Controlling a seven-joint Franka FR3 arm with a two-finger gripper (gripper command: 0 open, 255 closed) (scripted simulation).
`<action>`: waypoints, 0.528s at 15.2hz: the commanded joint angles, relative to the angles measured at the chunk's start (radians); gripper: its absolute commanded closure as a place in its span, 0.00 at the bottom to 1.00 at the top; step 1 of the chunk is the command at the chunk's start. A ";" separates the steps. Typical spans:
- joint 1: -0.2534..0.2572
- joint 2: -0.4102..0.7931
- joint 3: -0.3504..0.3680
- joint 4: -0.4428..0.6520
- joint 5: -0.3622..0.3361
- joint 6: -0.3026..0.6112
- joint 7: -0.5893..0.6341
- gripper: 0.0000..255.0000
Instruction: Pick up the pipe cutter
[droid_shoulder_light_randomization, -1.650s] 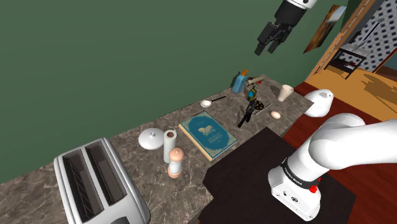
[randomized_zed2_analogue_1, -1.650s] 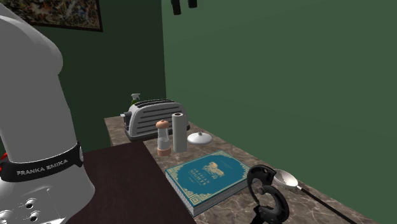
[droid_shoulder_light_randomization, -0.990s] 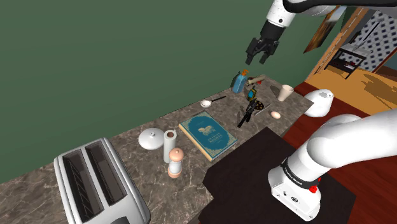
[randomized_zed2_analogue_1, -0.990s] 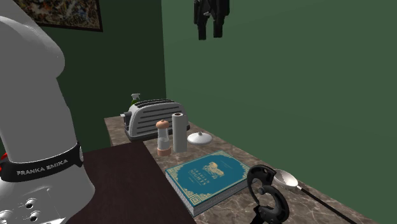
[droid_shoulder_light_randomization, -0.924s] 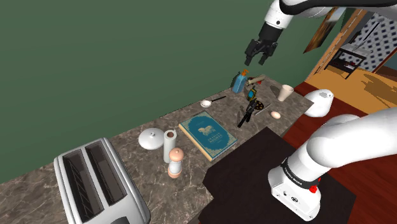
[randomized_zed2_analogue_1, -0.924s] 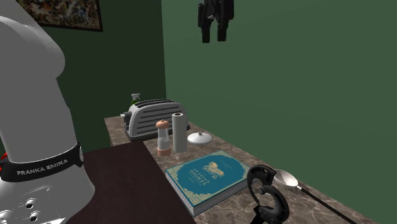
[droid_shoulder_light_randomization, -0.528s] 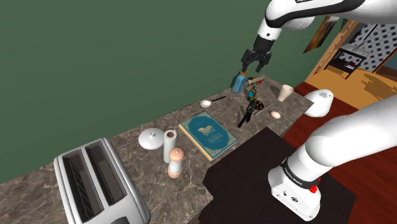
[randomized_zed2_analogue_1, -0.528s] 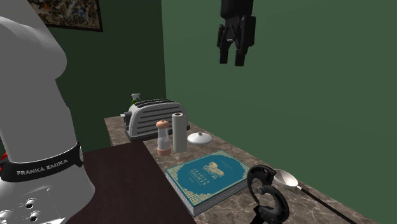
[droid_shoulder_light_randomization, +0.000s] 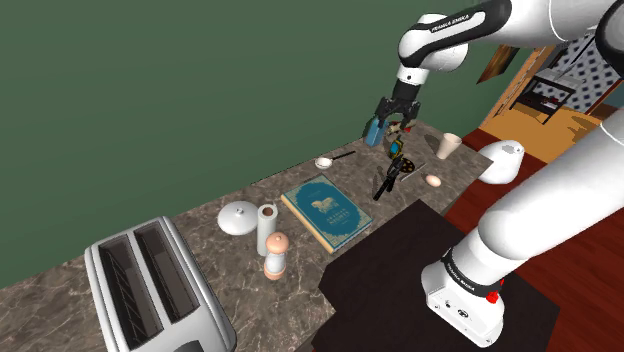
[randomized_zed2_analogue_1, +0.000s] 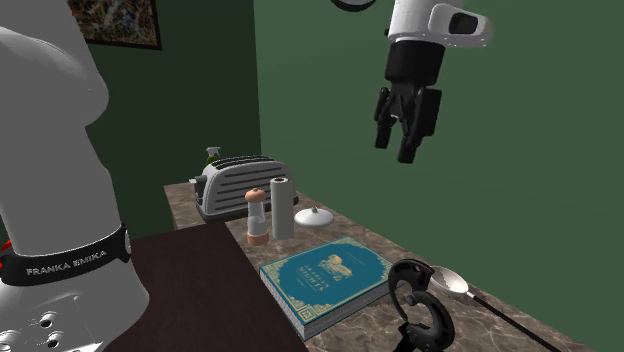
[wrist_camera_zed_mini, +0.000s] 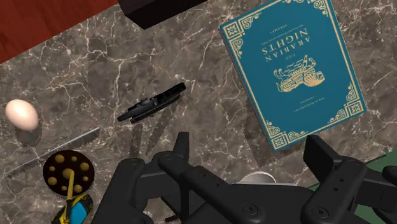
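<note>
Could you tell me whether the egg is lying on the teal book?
No, the egg rests on the marble-patterned counter, apart from the book.

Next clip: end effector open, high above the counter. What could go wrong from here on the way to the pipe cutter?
1. The pipe cutter is slim and black, and the open end effector is not lined up over it, so a descent might miss it or tip it.
2. The egg and the dotted disc tool lie close to the cutter; a wide approach could knock them.
</note>
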 joint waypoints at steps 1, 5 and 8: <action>-0.015 0.071 -0.019 0.027 0.013 0.017 -0.006 0.00; -0.046 0.206 -0.047 0.076 0.044 0.045 -0.015 0.00; -0.073 0.306 -0.063 0.119 0.071 0.060 -0.022 0.00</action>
